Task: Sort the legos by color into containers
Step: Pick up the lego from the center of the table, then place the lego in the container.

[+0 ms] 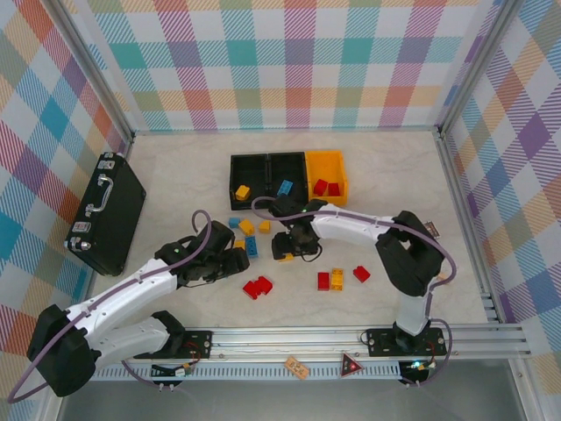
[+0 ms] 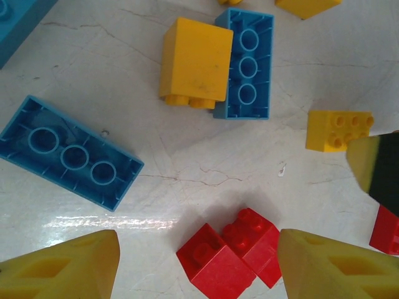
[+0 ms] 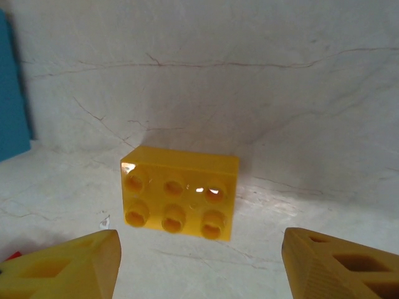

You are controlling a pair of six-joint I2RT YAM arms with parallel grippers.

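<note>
The containers are a joined row at the back: two black bins (image 1: 266, 168) and a yellow-orange bin (image 1: 326, 165). They hold a yellow, a blue and two red legos. My left gripper (image 1: 238, 261) (image 2: 198, 249) stands open low over the table, and two touching red legos (image 2: 230, 256) (image 1: 257, 287) lie beyond its fingers. My right gripper (image 1: 286, 248) (image 3: 201, 249) is open too. A yellow lego (image 3: 179, 193) stands upright just ahead of its fingertips, studs facing the camera, untouched.
Blue and yellow legos (image 1: 244, 230) lie scattered between the arms and the bins, among them a long blue brick (image 2: 72, 152) and a yellow one (image 2: 196, 62). More red and yellow legos (image 1: 337, 278) sit to the right. A black briefcase (image 1: 107, 213) lies at the left.
</note>
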